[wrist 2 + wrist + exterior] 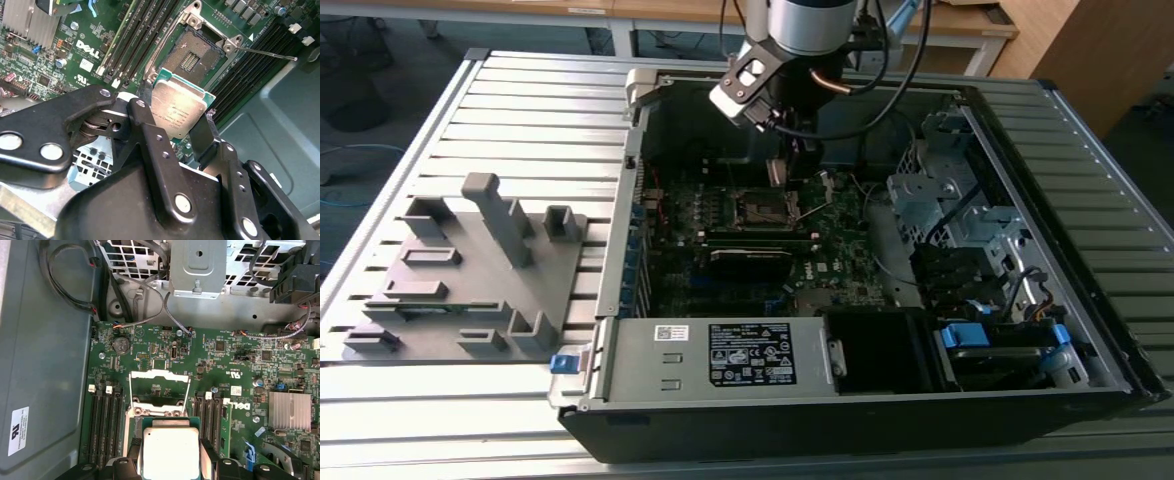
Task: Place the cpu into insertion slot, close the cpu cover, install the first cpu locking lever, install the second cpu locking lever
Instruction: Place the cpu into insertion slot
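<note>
My gripper [778,170] hangs inside the open computer case, just above the motherboard [720,290]. It is shut on the cpu [176,107], a small square chip with a dull silvery top, pinched at two opposite edges by the black fingers [145,107]. The cpu [170,452] hovers beside the insertion slot [194,52], whose dark centre lies uncovered inside its silver rim. The cpu cover [159,374] stands flipped open as a thin silver frame. A thin locking lever [265,53] sticks out from the slot's corner, unlatched.
Long black memory slots [145,30] flank the slot on both sides. A finned heat sink [288,411], a drive cage [941,190] and loose cables [150,305] sit around the board. The power supply [720,355] fills the case's near side. A grey fixture [467,270] stands outside.
</note>
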`<state>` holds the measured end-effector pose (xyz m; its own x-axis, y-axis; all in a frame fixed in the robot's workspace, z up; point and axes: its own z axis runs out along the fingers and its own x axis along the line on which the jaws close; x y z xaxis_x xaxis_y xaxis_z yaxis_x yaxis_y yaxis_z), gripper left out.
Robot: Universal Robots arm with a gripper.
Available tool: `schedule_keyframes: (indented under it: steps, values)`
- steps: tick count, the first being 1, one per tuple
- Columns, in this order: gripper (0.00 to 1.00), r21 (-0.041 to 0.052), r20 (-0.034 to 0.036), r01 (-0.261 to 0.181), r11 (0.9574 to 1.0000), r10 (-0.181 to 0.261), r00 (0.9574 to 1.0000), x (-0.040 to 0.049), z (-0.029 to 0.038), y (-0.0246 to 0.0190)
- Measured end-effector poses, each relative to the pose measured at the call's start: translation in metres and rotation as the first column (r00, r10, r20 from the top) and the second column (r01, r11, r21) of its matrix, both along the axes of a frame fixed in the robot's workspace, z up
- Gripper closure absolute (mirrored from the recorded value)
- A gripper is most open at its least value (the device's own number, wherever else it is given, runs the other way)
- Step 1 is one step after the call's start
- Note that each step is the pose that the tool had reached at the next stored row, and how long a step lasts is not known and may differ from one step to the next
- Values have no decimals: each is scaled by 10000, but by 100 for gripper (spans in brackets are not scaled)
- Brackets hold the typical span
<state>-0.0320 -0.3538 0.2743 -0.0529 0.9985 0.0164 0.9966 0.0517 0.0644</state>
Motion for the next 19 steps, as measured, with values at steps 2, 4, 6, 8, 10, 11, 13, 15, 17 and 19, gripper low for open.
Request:
schedule_keyframes:
  steps: [2, 4, 6, 8, 10, 11, 13, 15, 17, 19]
  values:
    - [46, 1, 1, 0, 10000, 0, 10000, 0, -8, 0]
    - [46, -1, -1, 0, 10000, 0, 10000, 0, -16, 0]
    - [46, -4, -2, 0, 10000, 0, 10000, 0, -18, 0]
    - [46, -3, -2, 0, 10000, 0, 10000, 0, -19, 0]
    - [46, -2, -1, 1, 10000, -1, 10000, 0, -20, 0]
    - [46, -2, -1, 0, 10000, 0, 10000, 0, -20, 0]
    - [46, -2, -1, 2, 10000, -2, 10000, -1, -21, 0]
    - [46, 2, 1, 2, 10000, -2, 10000, -7, -27, 1]
    - [46, -2, -1, 1, 10000, -1, 10000, -17, -36, 2]
    - [46, -1, 0, 1, 10000, -1, 10000, -28, -52, 4]
